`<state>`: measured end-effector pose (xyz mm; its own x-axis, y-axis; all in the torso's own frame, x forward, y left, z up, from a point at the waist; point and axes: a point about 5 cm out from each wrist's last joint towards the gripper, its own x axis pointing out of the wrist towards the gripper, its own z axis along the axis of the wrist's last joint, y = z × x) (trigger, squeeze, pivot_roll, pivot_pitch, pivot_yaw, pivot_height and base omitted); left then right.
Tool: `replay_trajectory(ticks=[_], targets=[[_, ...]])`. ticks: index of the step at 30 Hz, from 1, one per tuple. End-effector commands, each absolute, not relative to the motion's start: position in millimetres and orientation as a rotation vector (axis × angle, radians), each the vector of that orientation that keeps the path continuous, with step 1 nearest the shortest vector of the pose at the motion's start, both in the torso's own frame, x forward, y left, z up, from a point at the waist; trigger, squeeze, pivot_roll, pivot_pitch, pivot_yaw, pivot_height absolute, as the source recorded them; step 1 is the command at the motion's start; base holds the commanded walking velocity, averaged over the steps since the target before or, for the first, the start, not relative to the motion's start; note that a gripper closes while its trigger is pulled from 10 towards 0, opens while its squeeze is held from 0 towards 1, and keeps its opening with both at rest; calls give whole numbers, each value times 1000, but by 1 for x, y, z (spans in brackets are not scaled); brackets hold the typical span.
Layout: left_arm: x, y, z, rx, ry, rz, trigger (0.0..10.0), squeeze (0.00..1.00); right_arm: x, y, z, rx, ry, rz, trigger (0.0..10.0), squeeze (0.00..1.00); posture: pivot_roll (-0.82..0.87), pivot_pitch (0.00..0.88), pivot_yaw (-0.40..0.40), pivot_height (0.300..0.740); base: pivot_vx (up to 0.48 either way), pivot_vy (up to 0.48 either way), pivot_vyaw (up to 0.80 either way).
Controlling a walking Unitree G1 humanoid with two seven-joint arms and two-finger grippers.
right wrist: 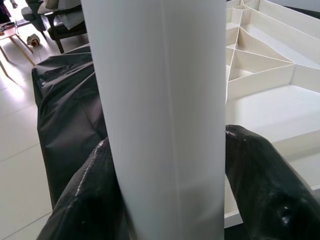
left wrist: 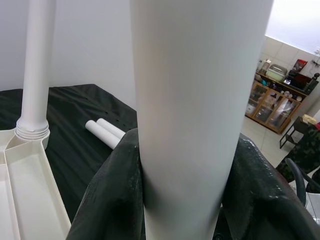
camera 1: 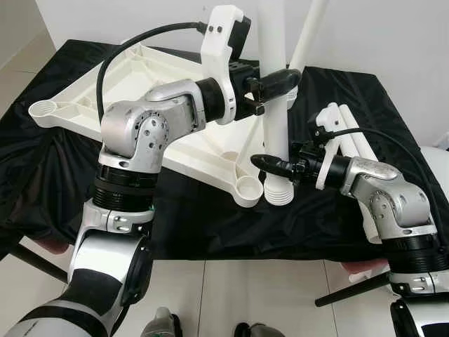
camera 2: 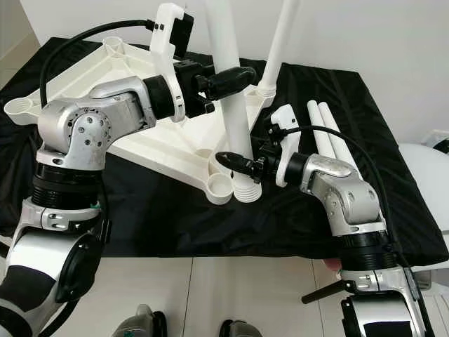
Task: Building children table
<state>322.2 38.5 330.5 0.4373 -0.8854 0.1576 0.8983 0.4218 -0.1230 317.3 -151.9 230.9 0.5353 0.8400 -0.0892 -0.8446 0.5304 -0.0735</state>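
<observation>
I had left pincer clamped high on upright table leg | right pincer clamped low on it | leg's threaded end beside tabletop socket on worktop

Left pincer clamps the upright white leg; two tubes beyond.
</observation>
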Motion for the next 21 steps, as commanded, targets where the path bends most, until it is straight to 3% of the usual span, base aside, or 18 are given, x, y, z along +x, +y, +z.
replay_trajectory(ticks=[1,2,17,18,20,21], targets=[[316,35,333,-191,-95,-1167,10000,0,318,-157,231,-131,69,987,6980,0,-50,106,-48,740,0,0,0],[316,34,333,-188,-95,-1171,10000,0,318,-157,231,-134,76,991,10000,0,-50,107,-48,740,0,0,0],[307,27,339,-191,-119,-1203,10000,0,322,-157,228,-159,125,980,10000,0,-49,111,-52,740,0,0,0],[307,27,339,-190,-121,-1204,10000,0,322,-157,228,-159,126,981,4118,0,-49,111,-52,740,0,0,0],[307,27,340,-190,-122,-1204,10000,0,322,-157,227,-159,127,981,4118,0,-49,111,-52,740,0,0,0],[306,27,340,-190,-123,-1203,10000,0,322,-157,227,-158,127,983,0,0,-48,112,-52,740,0,0,0]])
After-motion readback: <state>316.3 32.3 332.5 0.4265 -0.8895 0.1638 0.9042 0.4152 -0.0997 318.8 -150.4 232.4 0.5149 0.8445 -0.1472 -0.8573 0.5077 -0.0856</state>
